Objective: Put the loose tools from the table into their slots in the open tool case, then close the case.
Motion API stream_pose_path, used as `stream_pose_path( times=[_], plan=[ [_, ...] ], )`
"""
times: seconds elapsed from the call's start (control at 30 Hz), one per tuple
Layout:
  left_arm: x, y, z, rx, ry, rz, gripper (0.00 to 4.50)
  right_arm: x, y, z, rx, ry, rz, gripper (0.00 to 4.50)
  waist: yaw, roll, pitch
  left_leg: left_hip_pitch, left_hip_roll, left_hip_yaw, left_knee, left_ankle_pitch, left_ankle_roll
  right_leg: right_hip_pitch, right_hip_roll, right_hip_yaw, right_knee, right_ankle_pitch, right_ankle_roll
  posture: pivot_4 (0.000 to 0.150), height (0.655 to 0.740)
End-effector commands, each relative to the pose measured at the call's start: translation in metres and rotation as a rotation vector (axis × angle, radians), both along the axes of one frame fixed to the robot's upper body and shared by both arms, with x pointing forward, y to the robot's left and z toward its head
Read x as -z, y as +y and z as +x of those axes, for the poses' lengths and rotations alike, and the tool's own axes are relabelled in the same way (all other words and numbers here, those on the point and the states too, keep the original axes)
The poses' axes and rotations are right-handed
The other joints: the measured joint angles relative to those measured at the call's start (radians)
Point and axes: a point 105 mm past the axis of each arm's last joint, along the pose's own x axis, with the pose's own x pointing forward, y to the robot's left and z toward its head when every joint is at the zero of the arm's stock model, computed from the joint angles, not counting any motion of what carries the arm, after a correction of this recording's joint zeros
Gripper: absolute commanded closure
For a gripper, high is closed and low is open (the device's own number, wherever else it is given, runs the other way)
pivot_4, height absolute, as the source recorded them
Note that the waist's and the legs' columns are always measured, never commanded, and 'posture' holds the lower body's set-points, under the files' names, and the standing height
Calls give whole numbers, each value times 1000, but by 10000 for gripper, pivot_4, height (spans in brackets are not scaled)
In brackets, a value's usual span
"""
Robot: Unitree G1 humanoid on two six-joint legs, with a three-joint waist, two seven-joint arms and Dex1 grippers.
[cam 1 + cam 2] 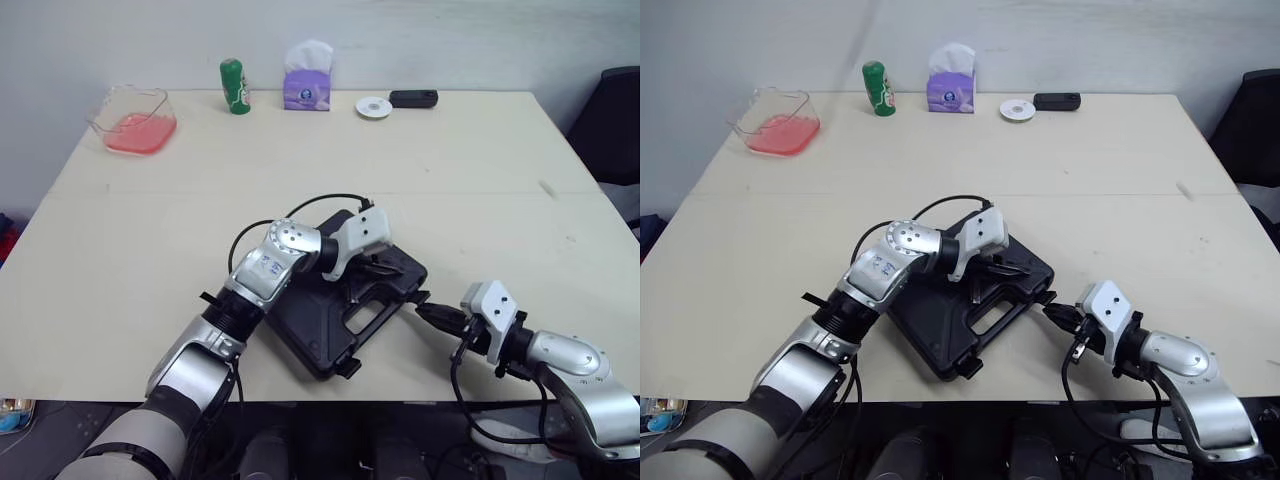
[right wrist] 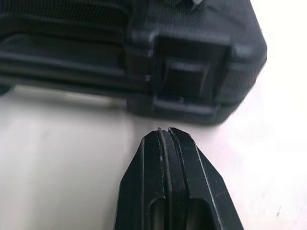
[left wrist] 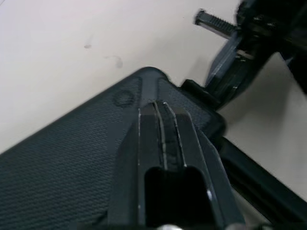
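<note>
Silver-grey jointed arms (image 1: 270, 265), white wrist housings (image 1: 365, 232), looping black cables (image 1: 320, 200), ribbed black jaws.

Left gripper (image 3: 162, 104) fingers pressed together, arm bent inward; right gripper (image 2: 165, 130) likewise closed.

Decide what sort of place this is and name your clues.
Likely an office or lab workroom: a plain table against a bare wall, a tissue box, and a dark chair alongside.

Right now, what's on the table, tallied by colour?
Black: 2, tool case and small device
Green: 1, bottle
Purple: 1, tissue box
White: 1, round disc
Clear with pink contents: 1, container
Total: 6
</note>
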Motion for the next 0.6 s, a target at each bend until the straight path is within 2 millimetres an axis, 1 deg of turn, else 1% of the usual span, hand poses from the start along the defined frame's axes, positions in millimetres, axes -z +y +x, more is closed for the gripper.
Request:
stream_pose_path(
  times=[0.03,0.13,0.33,0.47,0.6],
  plan=[
    [65,17,-5,-67,120,207,45000,-14,4,3,-8,-61,5,44830,0,-1,-4,1,0,-1,0,0,0,3,0,1,-1,0,0,1500,7400],
    [67,20,1,-110,118,208,45000,-19,6,7,-10,-77,12,44830,-1,-2,-6,4,1,-5,0,-1,0,9,-2,0,-6,0,0,1500,7400],
    [69,29,11,-152,92,236,45000,-23,11,10,-32,-87,23,44830,-1,-2,-6,10,1,-4,0,-2,0,14,-9,-1,-6,-1,-1,1500,7400],
    [70,31,12,-162,102,238,45000,-23,14,12,-46,-89,23,44830,-3,-3,-6,12,1,-4,0,-2,0,15,-10,-1,-5,-1,-1,1500,7400],
    [76,34,9,-156,103,265,45000,-23,19,15,-67,-84,24,44830,-7,-3,-7,13,1,-4,-1,-2,0,15,-11,-1,-5,-1,-2,1500,7400]
  ],
)
